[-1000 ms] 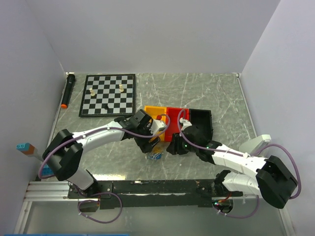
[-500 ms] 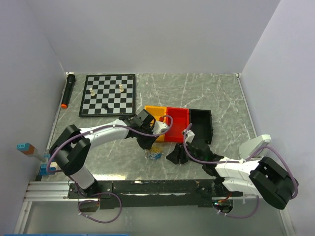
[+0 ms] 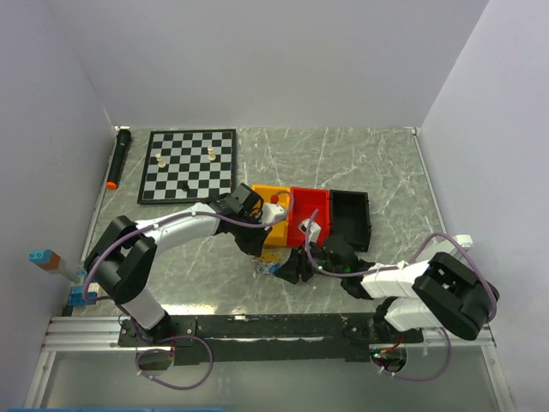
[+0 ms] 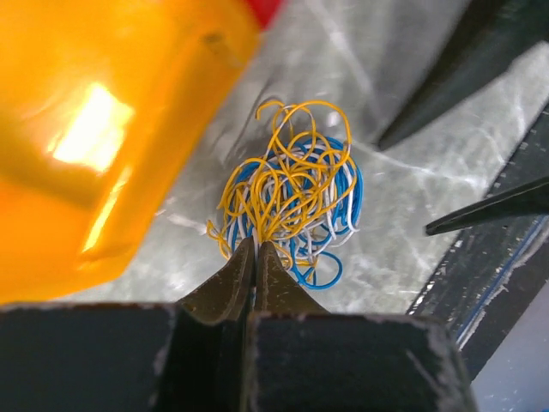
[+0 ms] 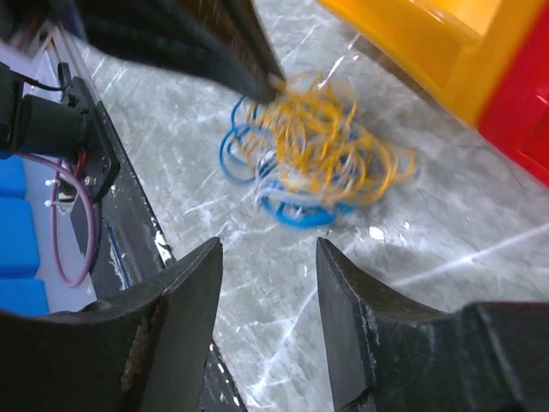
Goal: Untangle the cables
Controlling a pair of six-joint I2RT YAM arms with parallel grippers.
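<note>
Left tool (image 4: pixel 256 249) pinches the cables (image 4: pixel 292 202) at their edge; right tool (image 5: pixel 268 253) spread, just beside them.

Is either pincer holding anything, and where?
Left pincer is shut on the cables, pinching strands at the bunch's edge; right pincer is open, empty.

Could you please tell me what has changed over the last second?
The left gripper closed on the near edge of the cables, pinching a few strands. The right gripper, open, swung left towards the bundle and now hovers beside it. The cables stayed beside the orange bin; the chessboard is unchanged.
</note>
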